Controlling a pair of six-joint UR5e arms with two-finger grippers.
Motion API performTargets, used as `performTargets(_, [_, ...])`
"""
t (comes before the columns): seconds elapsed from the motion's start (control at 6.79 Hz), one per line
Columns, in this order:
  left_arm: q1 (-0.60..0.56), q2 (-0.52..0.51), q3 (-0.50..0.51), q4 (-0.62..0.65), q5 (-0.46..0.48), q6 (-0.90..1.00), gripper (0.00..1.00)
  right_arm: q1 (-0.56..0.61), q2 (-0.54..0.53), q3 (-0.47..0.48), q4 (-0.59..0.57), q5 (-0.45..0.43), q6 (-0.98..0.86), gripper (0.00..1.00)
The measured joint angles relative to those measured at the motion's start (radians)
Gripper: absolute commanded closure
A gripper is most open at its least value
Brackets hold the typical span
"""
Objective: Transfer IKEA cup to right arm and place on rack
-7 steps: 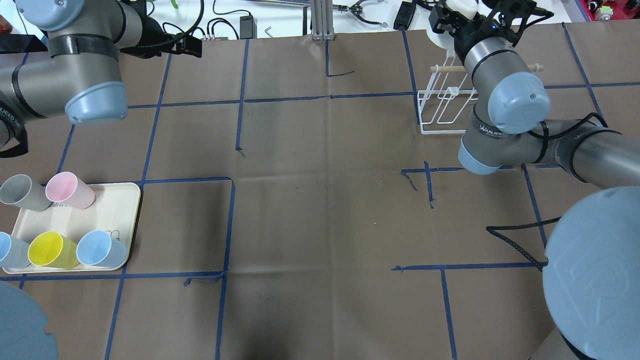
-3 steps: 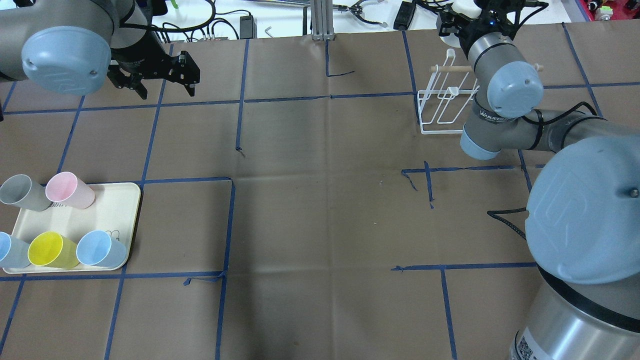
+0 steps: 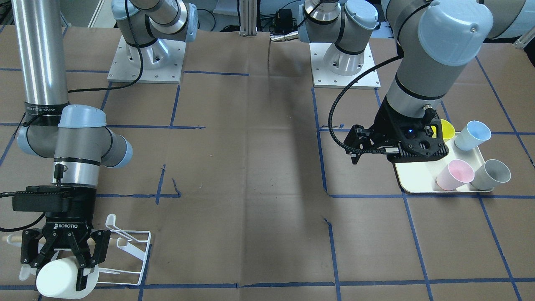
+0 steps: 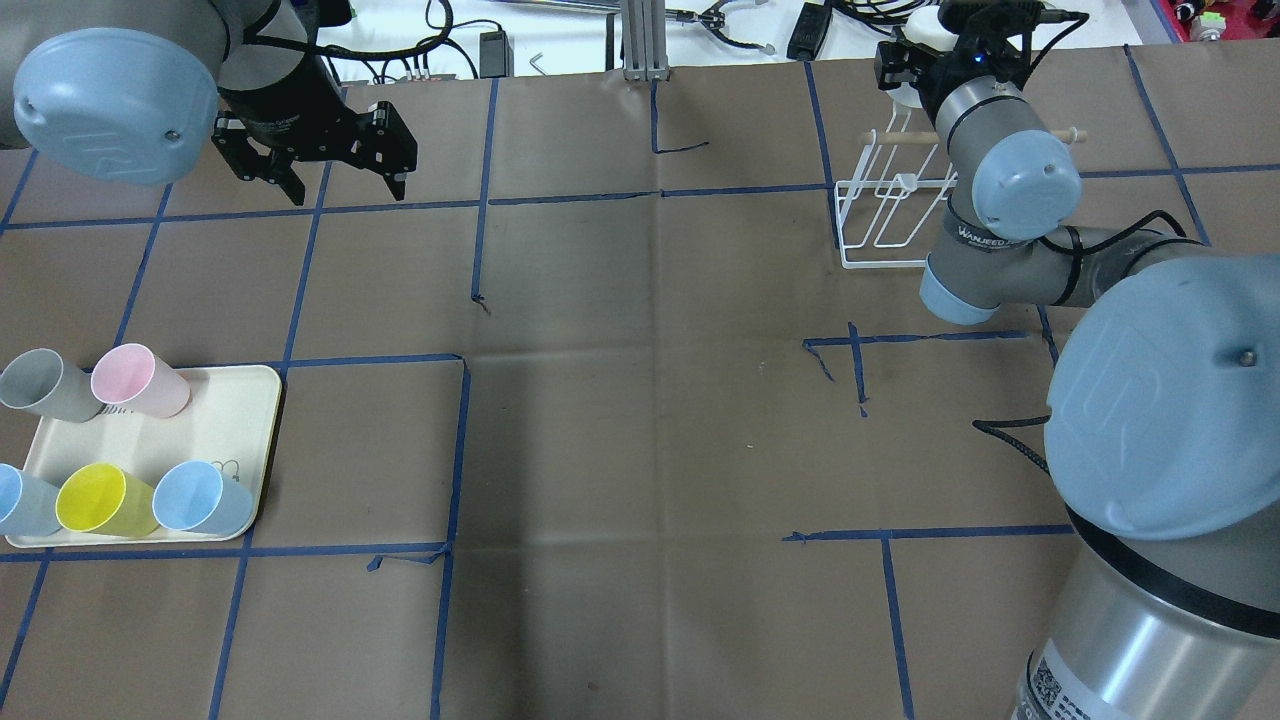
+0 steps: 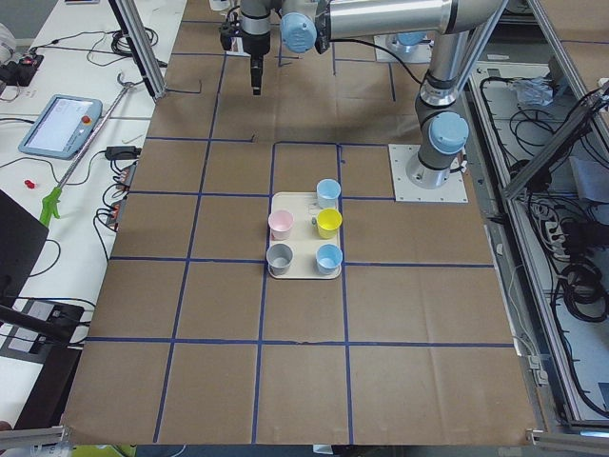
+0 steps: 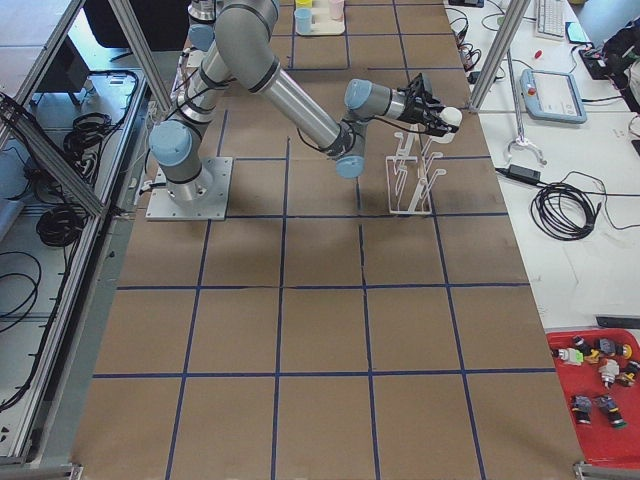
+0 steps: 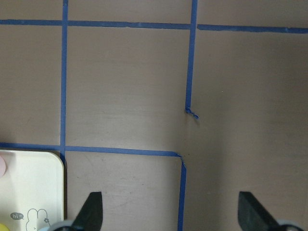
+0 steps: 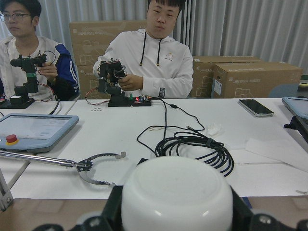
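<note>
A white IKEA cup (image 3: 52, 283) lies sideways in my right gripper (image 3: 59, 272), which is shut on it. The right wrist view shows the cup's round base (image 8: 175, 197) between the fingers. Cup and gripper hover at the far end of the white wire rack (image 3: 133, 251), beside its wooden dowel (image 3: 11, 239). From overhead, the right gripper (image 4: 915, 60) is just beyond the rack (image 4: 890, 215), near the far table edge. My left gripper (image 4: 320, 165) hangs open and empty over bare brown table; its fingertips (image 7: 91, 211) stand wide apart.
A cream tray (image 4: 240, 420) on the robot's left holds pink (image 4: 140, 380), grey (image 4: 45, 385), yellow (image 4: 100, 500) and blue (image 4: 205, 497) cups. Beyond the far edge, a white bench (image 8: 120, 130) carries cables and a teach pendant, and two people sit there.
My left arm swung round, and its open gripper came nearer the robot, over the table. The right arm's elbow swung inward. The right gripper stayed by the rack's far end, holding the cup.
</note>
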Motion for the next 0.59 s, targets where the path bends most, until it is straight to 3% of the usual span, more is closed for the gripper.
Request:
performTargets(0.15, [0.001,0.021,-0.018,-0.003,0.003,0.008,0.01,0.004,0.006,0.010,-0.001,-0.001,-0.003,0.57])
performTargets(0.29, [0.013,0.051,-0.047,-0.007,0.007,0.029,0.01,0.006,0.008,0.024,-0.002,0.000,-0.004,0.01])
performTargets(0.59, [0.105,0.140,-0.166,0.001,0.004,0.128,0.01,0.009,0.010,0.034,-0.007,-0.007,0.006,0.00])
